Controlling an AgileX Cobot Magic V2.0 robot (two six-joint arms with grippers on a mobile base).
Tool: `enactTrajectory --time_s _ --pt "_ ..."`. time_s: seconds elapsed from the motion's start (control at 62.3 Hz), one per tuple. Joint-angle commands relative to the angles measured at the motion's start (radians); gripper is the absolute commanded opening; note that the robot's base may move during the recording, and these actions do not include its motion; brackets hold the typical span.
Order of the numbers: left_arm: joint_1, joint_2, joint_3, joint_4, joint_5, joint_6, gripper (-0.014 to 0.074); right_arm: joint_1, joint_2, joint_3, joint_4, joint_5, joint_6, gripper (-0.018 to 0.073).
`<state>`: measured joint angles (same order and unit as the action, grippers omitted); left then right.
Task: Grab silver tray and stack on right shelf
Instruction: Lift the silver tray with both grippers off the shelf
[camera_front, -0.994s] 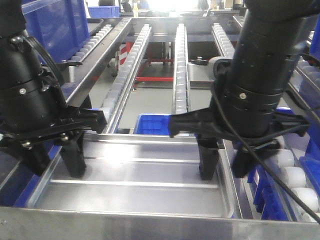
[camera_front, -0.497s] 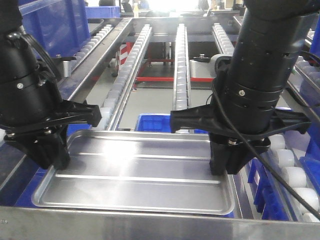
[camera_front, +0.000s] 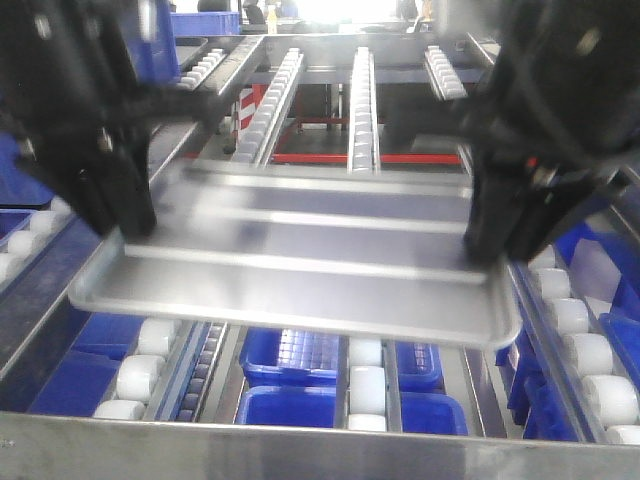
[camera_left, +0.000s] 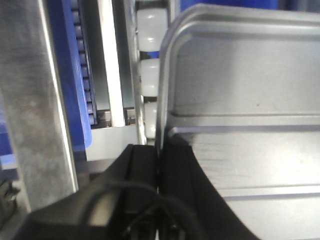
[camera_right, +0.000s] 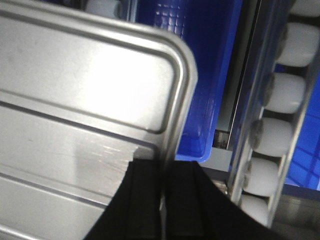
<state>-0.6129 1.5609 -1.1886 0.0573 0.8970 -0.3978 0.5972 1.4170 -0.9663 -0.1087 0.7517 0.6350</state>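
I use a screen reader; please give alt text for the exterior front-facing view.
The left gripper and right gripper each clamp an end rim of the silver tray, holding it above white roller rails and blue bins.

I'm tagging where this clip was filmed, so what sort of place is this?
Most likely a factory or warehouse picking area: a steel flow-rack shelf with sloping rails of white rollers, blue plastic bins stored beneath, and a silver tray being handled above them.
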Motion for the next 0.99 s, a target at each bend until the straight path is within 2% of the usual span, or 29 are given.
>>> enactTrajectory --time_s 0.0,0.225,0.353,0.978 --pt "-0.027 -0.092 -0.06 0.041 0.026 -0.035 -0.0094 0.005 -0.091 -0.041 -0.036 0.042 -0.029 0.0057" --pt "-0.118 -0.184 -0.085 0.173 0.118 -0.156 -0.0094 0.005 -0.145 -0.147 -0.102 0.15 -0.029 0.0057" --pt "-0.148 -0.204 -0.086 0.171 0.139 -0.158 -0.0094 0.005 -0.13 -0.195 -0.111 0.138 -0.029 0.0057" --pt "-0.148 -0.204 -0.086 0.198 0.152 -0.158 -0.0094 0.005 -0.11 -0.203 -0.111 0.151 -0.029 0.0057"
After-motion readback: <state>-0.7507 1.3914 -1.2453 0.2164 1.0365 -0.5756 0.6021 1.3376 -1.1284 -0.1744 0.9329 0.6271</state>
